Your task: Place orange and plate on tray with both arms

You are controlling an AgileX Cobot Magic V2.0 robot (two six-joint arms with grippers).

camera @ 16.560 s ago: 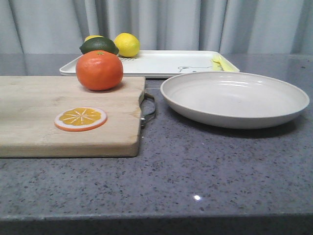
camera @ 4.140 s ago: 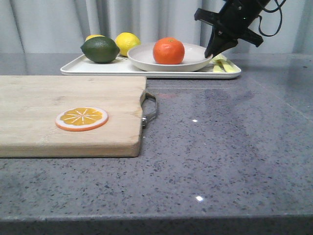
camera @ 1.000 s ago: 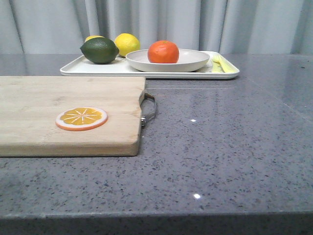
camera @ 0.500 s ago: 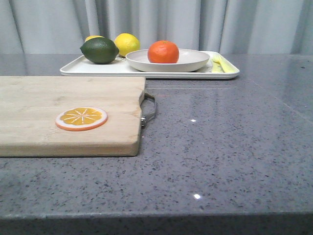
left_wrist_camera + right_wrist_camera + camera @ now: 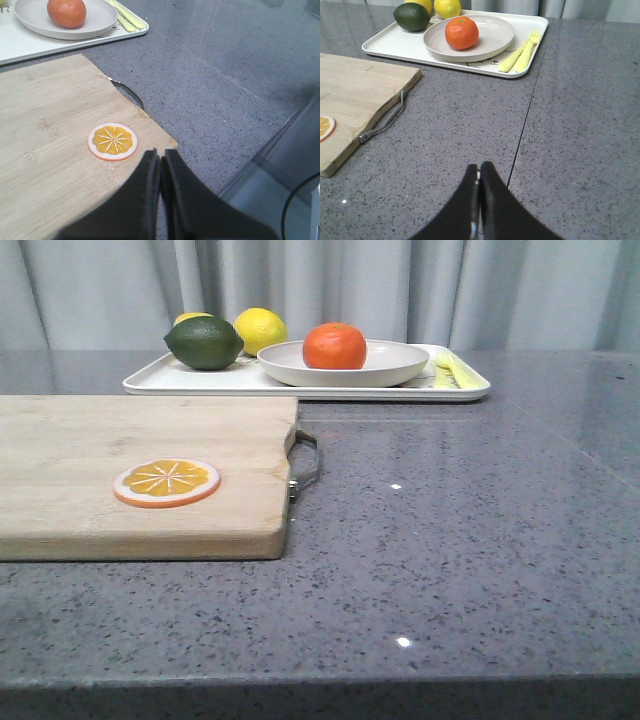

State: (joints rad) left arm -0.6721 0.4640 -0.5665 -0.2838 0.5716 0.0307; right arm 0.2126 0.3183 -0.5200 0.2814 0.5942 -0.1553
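The orange [image 5: 334, 345] sits in the off-white plate [image 5: 398, 366], and the plate rests on the white tray [image 5: 190, 380] at the back of the table. They also show in the right wrist view: orange [image 5: 462, 33], plate [image 5: 492, 37], tray [image 5: 390, 42]; and in the left wrist view: orange [image 5: 66, 12], plate [image 5: 100, 19], tray [image 5: 30, 47]. My left gripper [image 5: 160, 156] is shut and empty, above the wooden board's near corner. My right gripper [image 5: 479, 168] is shut and empty over bare table, well back from the tray. Neither arm shows in the front view.
A wooden cutting board [image 5: 120, 440] with a metal handle [image 5: 305, 465] lies front left, an orange slice disc [image 5: 166, 482] on it. A dark green fruit [image 5: 204, 342] and a yellow lemon [image 5: 260, 330] sit at the tray's left end, a yellow fork [image 5: 452, 370] at its right.
The orange and plate, earlier on the board and table, are on the tray. The right arm that hung over the tray has withdrawn. Nothing differs over the last second.
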